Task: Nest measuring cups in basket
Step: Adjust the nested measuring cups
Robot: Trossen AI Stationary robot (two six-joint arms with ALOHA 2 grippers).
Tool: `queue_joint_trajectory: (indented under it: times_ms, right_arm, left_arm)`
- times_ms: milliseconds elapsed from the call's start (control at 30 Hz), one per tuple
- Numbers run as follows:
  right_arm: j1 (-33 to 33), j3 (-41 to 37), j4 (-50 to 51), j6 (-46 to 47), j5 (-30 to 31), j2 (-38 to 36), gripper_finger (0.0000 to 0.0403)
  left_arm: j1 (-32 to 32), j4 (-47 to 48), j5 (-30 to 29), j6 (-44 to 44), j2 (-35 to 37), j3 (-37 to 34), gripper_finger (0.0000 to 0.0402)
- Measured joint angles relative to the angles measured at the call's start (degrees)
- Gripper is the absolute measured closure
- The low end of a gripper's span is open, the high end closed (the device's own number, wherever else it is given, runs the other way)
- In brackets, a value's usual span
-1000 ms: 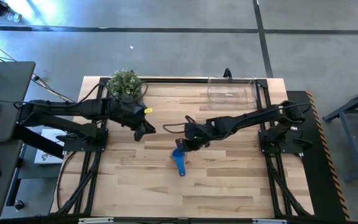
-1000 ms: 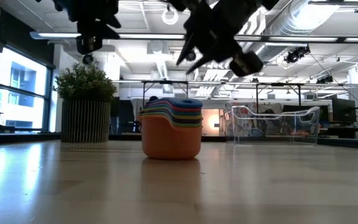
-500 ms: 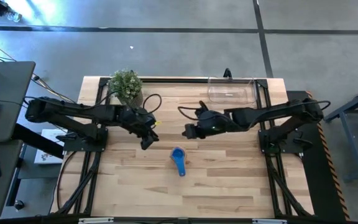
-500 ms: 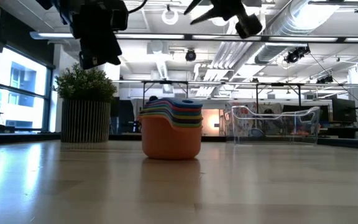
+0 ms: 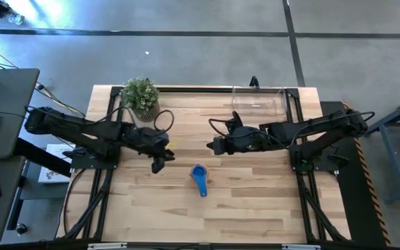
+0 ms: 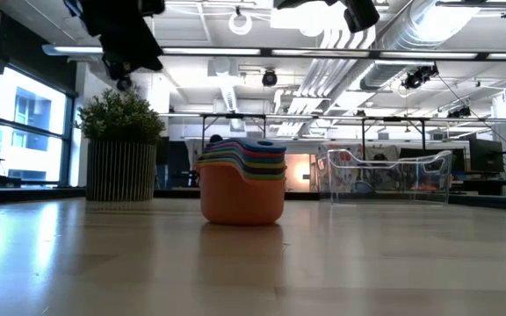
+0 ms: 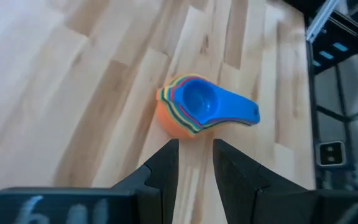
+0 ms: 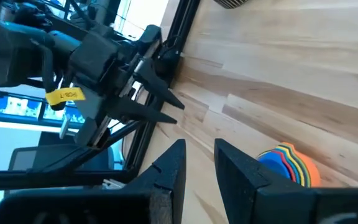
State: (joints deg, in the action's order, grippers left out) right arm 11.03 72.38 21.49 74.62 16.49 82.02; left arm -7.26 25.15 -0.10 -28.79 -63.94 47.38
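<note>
The measuring cups (image 5: 198,177) stand nested in one stack at the table's middle. The orange cup (image 6: 242,197) is at the bottom, resting on the wood, and the blue one (image 7: 199,102) is on top with its handle toward the near edge. My left gripper (image 5: 157,165) hovers open to the stack's left, its fingers (image 7: 166,163) pointing down at it. My right gripper (image 5: 212,146) hangs open higher up, on the stack's far side. The clear basket (image 5: 259,101) stands at the far right, holding no cup.
A potted green plant (image 5: 141,94) stands at the far left corner, behind my left arm. Bare wood spreads around the stack and toward the near edge. Black frame rails run along the table's sides.
My right gripper has risen from just above the stack and drawn back toward the far right. My left gripper has swung toward the near edge and the stack, sinking a little and rolling. The stack has stayed in place.
</note>
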Motion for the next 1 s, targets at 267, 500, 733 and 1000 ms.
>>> queue_joint_trajectory:
  times_ms: [267,500,733,1000]
  right_arm:
    - [0.0,0.0,-0.5,2.9,1.1,0.0,0.0327]
    - [0.0,0.0,-0.9,3.6,1.1,0.0,0.0327]
    - [0.0,0.0,-0.8,4.8,2.0,0.0,0.0327]
    - [0.0,0.0,-0.8,5.5,2.4,0.0,0.0327]
  left_arm:
    - [-3.7,-10.7,-4.5,-0.5,12.2,-11.6,0.0312]
    - [-5.8,-22.4,-4.5,5.1,23.1,-21.4,0.0312]
    - [-6.4,-25.1,-4.5,9.8,32.8,-27.3,0.0312]
    - [-6.2,-25.0,-8.0,13.9,46.0,-33.1,0.0312]
